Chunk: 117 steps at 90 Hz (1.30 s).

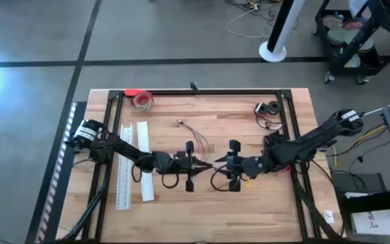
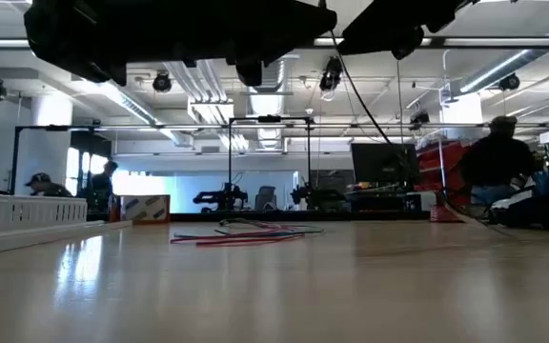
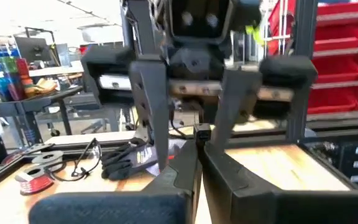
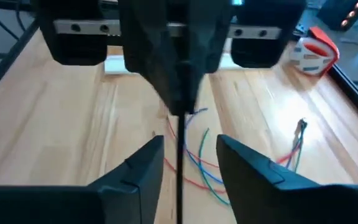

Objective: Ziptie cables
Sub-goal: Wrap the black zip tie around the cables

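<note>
Wood counter (image 1: 249, 196) sat inside a black frame, grey floor around it. Both arms met near the counter's middle, gripper to gripper.

Left gripper (image 1: 205, 165) pointed toward the right arm; in the left wrist view its fingers (image 3: 185, 174) sat pressed together, clenched. In the right wrist view a thin dark strip (image 4: 179, 168) ran down from its tips, seemingly pinched there; could not tell what the strip was.

Right gripper (image 1: 217, 162) faced it, tips just beside the left's. In the right wrist view its fingers (image 4: 138, 171) stood apart, released, with the strip hanging between them and touching neither.

Cables (image 1: 196, 137) lay loose on the counter, just beyond where the grippers met, toward the far frame rail, held by neither gripper. Low view showed them flat on the surface (image 2: 241, 234). Right wrist view showed red, blue and green strands (image 4: 201, 162) with a small connector (image 4: 301, 126) at one end.

White strips (image 1: 134, 166) lay by the left arm. Red tape roll (image 1: 143, 100) sat at the far-left corner. Dark glove (image 3: 129, 160) and spools (image 1: 269, 108) sat near the far-right corner.

People showed in the room beyond (image 2: 496, 162).
</note>
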{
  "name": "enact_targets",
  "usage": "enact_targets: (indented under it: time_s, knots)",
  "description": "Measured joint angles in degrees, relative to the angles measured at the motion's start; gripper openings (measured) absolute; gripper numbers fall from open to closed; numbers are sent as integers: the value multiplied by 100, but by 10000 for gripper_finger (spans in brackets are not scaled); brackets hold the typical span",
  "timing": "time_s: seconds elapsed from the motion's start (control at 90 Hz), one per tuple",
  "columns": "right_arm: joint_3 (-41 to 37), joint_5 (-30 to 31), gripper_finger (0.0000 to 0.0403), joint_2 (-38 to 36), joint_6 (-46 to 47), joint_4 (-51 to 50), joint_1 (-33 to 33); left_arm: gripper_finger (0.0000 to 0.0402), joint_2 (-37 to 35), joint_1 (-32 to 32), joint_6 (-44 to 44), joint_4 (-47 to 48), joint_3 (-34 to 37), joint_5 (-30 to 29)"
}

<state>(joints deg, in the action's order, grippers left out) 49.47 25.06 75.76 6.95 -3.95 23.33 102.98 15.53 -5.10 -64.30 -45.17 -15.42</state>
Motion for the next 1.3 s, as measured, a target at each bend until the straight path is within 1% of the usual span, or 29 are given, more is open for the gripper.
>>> enact_targets:
  time_s: [0.122, 0.222, 0.333, 0.456, 0.511, 0.567, 0.633, 0.689, 0.756, 0.833, 0.956, 1.022, 1.067, 1.156, 1.3]
  knots:
    - [2, -3, 145, -229, 74, -323, 45, 0, -105, -20, 5, 355, 32, 2]
    - [2, -4, 147, -259, 247, -656, 66, 0, -366, -32, 59, 685, 158, 0]
    - [-3, -2, 143, -160, 365, -701, 66, 0, -634, -33, 271, 1078, 361, 17]
    - [-15, 26, 135, 107, 373, -634, 66, 0, -826, -33, 738, 1343, 649, 203]
    - [-15, 166, 130, 247, 371, -565, 40, 0, -868, -28, 1006, 1385, 783, 330]
    - [-15, 444, 125, 418, 502, -434, -32, 0, -902, -6, 1283, 1400, 917, 434]
    - [-15, 818, 121, 627, 983, -302, -205, 0, -931, 44, 1574, 1445, 1065, 446]
    - [-17, 871, 118, 780, 1486, -217, -450, 0, -945, 107, 1744, 1442, 1168, 446]
    - [3, 680, 118, 971, 1745, -46, -787, 0, -991, 199, 1888, 1446, 1298, 450]
    - [2, 254, 127, 1202, 1638, 211, -1187, 0, -1019, 309, 2058, 1440, 1429, 449]
    - [6, -547, 158, 1651, 1273, 1060, -1803, 0, -1045, 481, 2271, 1478, 1579, 448]
    - [90, -829, 176, 1961, 1157, 1362, -2128, 0, -1045, 568, 2412, 1458, 1671, 446]
    - [224, -938, 186, 2172, 1056, 1417, -2317, 0, -1039, 621, 2503, 1487, 1725, 439]
    - [569, -956, 200, 2601, 812, 1346, -2624, 0, -1019, 697, 2609, 1475, 1804, 403]
    - [1192, -1185, 205, 3321, 589, 1221, -2952, 0, -986, 721, 2639, 1450, 1806, 389]
